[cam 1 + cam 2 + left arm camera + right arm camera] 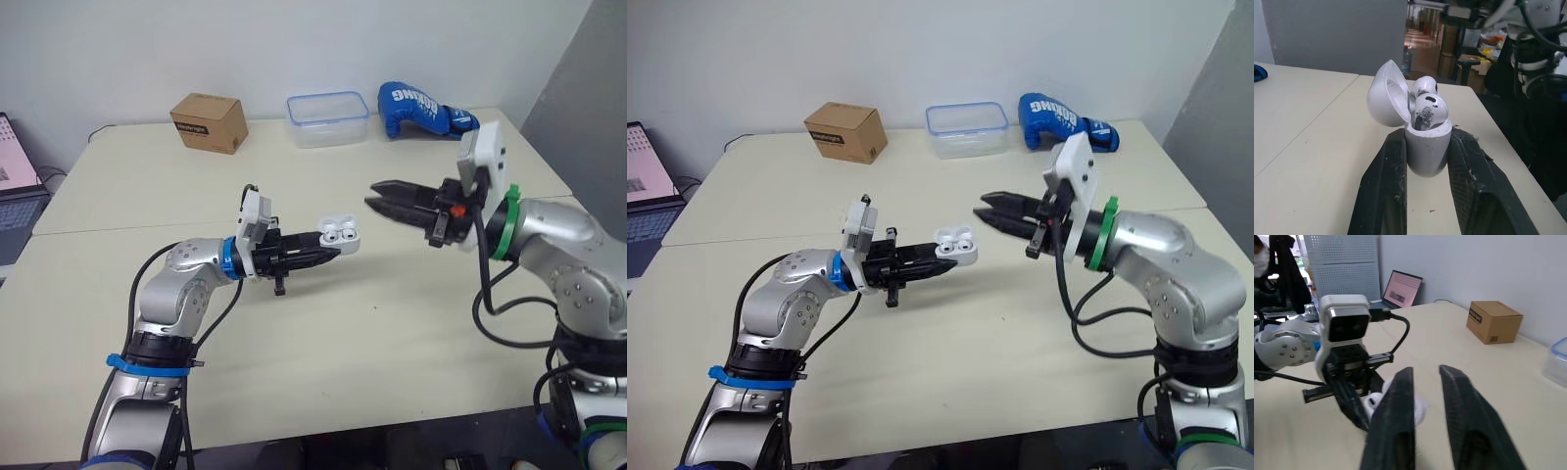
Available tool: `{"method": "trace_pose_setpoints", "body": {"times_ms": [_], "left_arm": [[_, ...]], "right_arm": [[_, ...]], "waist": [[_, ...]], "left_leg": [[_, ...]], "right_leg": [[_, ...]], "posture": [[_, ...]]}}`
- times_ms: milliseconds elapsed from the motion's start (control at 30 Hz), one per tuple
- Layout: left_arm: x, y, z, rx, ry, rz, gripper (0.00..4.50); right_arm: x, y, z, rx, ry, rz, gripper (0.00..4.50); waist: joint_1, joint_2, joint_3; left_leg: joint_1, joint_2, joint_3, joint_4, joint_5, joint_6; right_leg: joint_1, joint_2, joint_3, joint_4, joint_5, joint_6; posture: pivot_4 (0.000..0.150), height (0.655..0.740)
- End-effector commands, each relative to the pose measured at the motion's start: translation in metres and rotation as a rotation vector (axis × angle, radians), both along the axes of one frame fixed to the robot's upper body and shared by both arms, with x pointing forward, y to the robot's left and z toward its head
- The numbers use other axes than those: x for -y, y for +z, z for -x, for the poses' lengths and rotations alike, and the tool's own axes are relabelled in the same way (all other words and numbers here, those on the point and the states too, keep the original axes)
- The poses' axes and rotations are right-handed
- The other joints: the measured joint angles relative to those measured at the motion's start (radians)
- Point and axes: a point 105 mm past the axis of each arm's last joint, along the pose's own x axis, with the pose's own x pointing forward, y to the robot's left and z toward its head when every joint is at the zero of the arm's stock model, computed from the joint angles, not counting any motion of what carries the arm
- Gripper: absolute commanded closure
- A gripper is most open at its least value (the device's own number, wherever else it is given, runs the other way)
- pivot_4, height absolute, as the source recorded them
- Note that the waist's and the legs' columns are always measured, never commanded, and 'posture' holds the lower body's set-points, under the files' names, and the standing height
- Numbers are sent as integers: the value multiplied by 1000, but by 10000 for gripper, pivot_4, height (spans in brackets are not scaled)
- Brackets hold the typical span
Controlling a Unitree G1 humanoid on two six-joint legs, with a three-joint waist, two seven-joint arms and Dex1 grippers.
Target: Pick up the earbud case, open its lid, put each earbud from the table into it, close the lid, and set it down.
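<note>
The left gripper's (331,252) jaws clamp the earbud case (340,233) above mid-desk (118,186), lid (1385,95) open, both earbuds (1429,107) seated. The right gripper (378,202) hangs empty, jaws narrow. Closing and setting down remain.

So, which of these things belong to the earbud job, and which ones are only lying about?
For the job:
earbud case, lid open, held by the left gripper
earbuds, both sitting in the case
right gripper, jaws narrow, close by

Lying about:
cardboard box
plastic container
boxing glove
laptop
</note>
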Motion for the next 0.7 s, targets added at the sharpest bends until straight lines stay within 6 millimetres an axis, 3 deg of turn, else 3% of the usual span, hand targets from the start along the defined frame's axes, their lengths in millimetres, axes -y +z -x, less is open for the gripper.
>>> {"method": "trace_pose_setpoints", "body": {"times_ms": [33,200,300,467,700], "left_arm": [[2,12,8,39,-36,19,37195],[3,14,11,29,-48,20,37195],[4,12,14,14,-51,22,37195],[2,9,16,-6,-40,12,37195],[3,7,16,-20,-13,-21,37195]], "right_arm": [[-5,0,-15,52,24,99,44761],[-17,-31,-37,51,107,347,44761],[-27,-42,-42,52,156,399,44761],[-38,-45,-36,62,238,405,44761],[-45,-34,-29,114,278,348,44761]], "waist": [[-1,0,0],[-3,0,0],[-6,0,0],[-6,0,0],[-4,0,0]], "left_leg": [[0,0,0,0,0,0],[0,0,0,0,0,0],[0,0,0,0,0,0],[-1,0,-1,0,0,0],[-1,0,-1,0,0,0]], "right_leg": [[0,0,0,0,0,0],[0,0,0,0,0,0],[0,0,0,0,0,0],[-1,0,0,-1,0,0],[-1,0,0,0,0,0]], "posture": [[1500,7307],[1500,7307],[1500,7307],[1500,7307],[1500,7307]]}}
